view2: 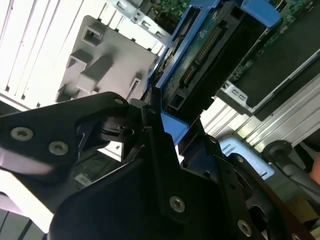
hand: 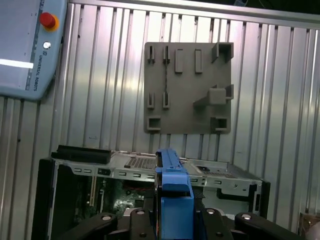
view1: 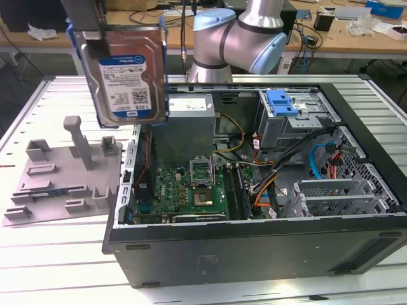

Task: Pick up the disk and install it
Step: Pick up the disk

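Ribbed aluminium table (view1: 57,273): it carries the whole setup. On it lies the black computer case (view1: 254,257), side panel off, motherboard (view1: 191,187) exposed. The arm (view1: 238,38) rises behind the case in the exterior view. At the exterior view's left of the case sits the grey moulded tray (view1: 57,175) with its upright post. We cannot tell whether it touches the case wall or only lies just beside it. Inside the case, toward the exterior view's right, sits the grey metal cage (view1: 305,124) with its blue tab (view1: 283,103).

The disk (view1: 127,73) is up in the air, upright, label toward the exterior camera. It touches neither tray nor case. In the first wrist view it appears to hang over the case edge nearest the tray.

The gripper (hand: 173,212) is closed on the disk. In the second wrist view its black fingers (view2: 159,160) pinch the disk across its thickness at one end.

Risks, as we judge them:
- The hold is on the metal body at one end, with the disk's weight hanging from it. The disk could slip, tilt or drop onto the motherboard.
- A tilted disk would likely bind at the cage mouth.
- Loose cables (view1: 267,181) lie near the cage and could snag the bracket.
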Controlling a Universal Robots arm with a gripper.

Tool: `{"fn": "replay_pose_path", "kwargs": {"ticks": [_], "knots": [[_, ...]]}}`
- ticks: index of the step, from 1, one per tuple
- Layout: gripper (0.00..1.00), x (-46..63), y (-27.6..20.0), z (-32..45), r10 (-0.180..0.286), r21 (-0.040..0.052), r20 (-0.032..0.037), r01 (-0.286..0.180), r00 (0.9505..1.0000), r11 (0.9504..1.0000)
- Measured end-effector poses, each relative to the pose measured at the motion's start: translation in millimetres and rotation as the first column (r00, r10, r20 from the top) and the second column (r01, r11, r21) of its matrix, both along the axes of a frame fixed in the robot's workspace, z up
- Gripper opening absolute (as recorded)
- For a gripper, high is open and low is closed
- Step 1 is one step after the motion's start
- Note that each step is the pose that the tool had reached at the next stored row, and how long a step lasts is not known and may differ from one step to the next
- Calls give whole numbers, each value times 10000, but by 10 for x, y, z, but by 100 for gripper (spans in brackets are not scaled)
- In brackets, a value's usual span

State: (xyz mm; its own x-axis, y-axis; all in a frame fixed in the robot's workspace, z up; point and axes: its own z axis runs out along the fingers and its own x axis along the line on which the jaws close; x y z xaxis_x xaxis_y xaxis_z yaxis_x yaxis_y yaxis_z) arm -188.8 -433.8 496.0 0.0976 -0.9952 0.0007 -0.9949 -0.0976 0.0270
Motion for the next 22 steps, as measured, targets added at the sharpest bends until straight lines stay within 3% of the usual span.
{"fn": "replay_pose_path", "kwargs": {"ticks": [6, 9, 14, 17, 20, 22], "knots": [[37, 254, -125, 0, 1, 0, 0, -1, 10000, 10000], [37, 468, -224, 0, 0, 0, 0, 0, 10000, 10000], [37, 717, -338, 0, 0, 0, 0, 0, 10000, 10000], [37, 940, -439, 0, -1, 0, 0, 1, 10000, 10000], [37, 1095, -508, 0, -1, 0, 0, 1, 10000, 10000], [37, 1270, -583, 0, 0, 0, 0, 0, 10000, 10000]]}}
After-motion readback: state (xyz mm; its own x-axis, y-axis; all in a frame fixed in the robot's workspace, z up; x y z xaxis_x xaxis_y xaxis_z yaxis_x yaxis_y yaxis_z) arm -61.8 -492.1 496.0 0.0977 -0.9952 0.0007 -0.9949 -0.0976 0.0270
